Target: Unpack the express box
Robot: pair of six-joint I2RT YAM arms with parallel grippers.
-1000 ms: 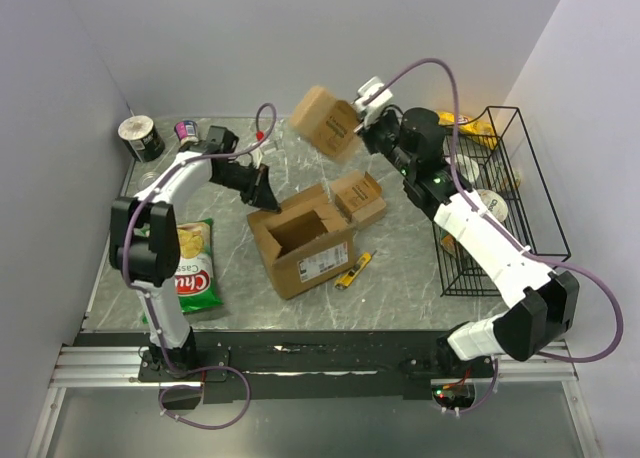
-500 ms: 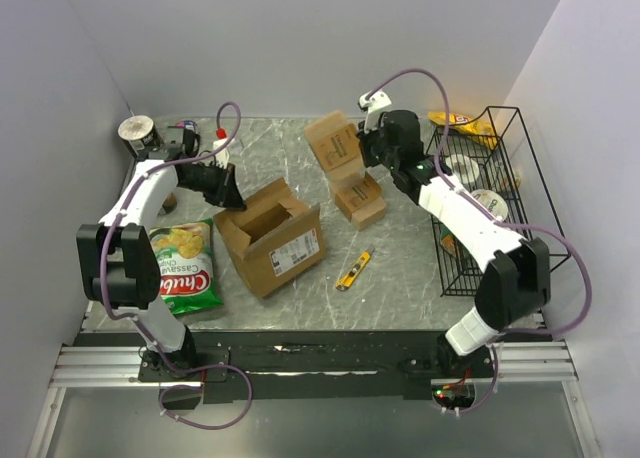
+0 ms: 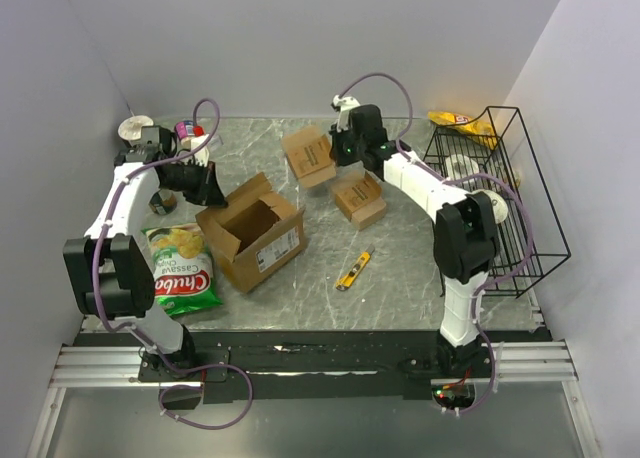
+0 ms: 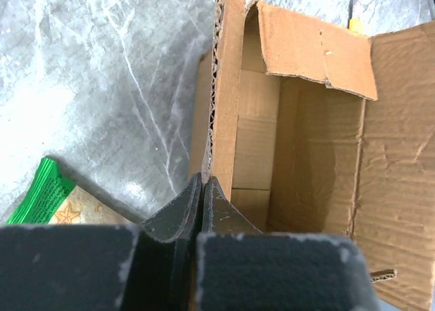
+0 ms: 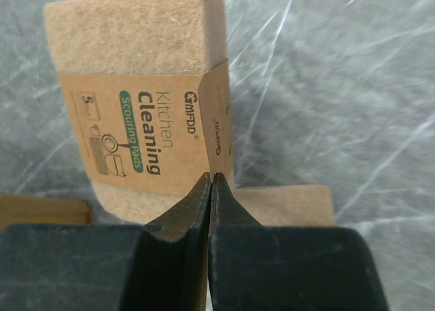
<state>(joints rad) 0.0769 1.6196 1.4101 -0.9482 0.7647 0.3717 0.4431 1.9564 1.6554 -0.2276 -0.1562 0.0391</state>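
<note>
Express box (image 3: 252,236) is being kept open-topped on the left half of a grey marbled table (image 3: 420,268), which is being enclosed by pale walls on three sides. Its raised flap is being pinched by the left gripper (image 3: 208,186), jaws pressed together on the cardboard edge. A pack of scouring pads (image 3: 308,156) is being pinched by its paper sleeve in the right gripper (image 3: 340,150), jaws closed tight on it. Compared with half a second earlier, the box is being found farther left, just beside the chip bag (image 3: 182,270), and the pack farther left too. Being counted: two arms, one open box, two small boxes (image 3: 360,199), one chip bag, one yellow knife (image 3: 353,270), one wire basket (image 3: 500,109).
</note>
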